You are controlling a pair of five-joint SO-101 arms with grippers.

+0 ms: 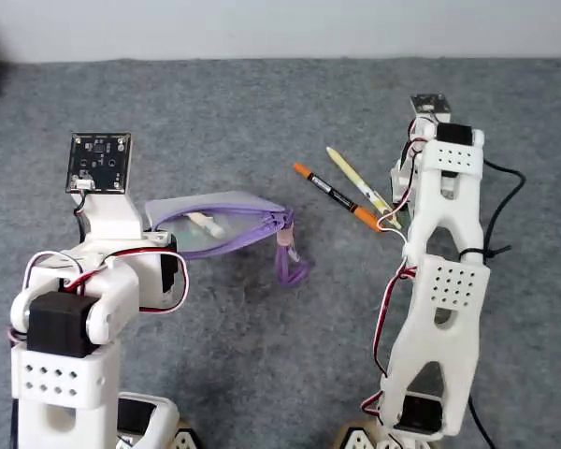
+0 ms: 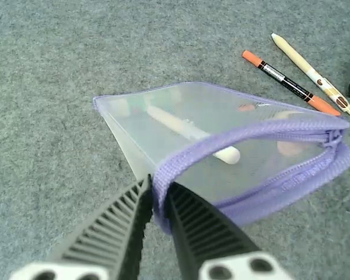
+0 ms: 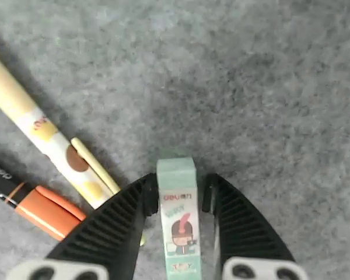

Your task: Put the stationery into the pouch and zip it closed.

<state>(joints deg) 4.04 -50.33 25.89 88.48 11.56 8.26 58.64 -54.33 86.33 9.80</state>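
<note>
A translucent pouch (image 2: 221, 134) with a purple zipper rim lies open on the grey carpet, with a white pen (image 2: 186, 131) inside it. My left gripper (image 2: 157, 201) is shut on the rim at the pouch's near end. An orange pen (image 3: 44, 204) and a cream pen (image 3: 41, 131) lie side by side just beyond the pouch's zipper end. My right gripper (image 3: 178, 184) is low beside them, part open around a small green eraser (image 3: 176, 227) with a finger on each long side. From above, the pouch (image 1: 220, 229) sits between both arms.
The pouch's purple wrist loop (image 1: 290, 262) trails toward the table's front. Bare carpet (image 1: 262, 112) stretches behind the pouch and in front of it. The right arm (image 1: 444, 187) reaches over the spot right of the pens (image 1: 341, 192).
</note>
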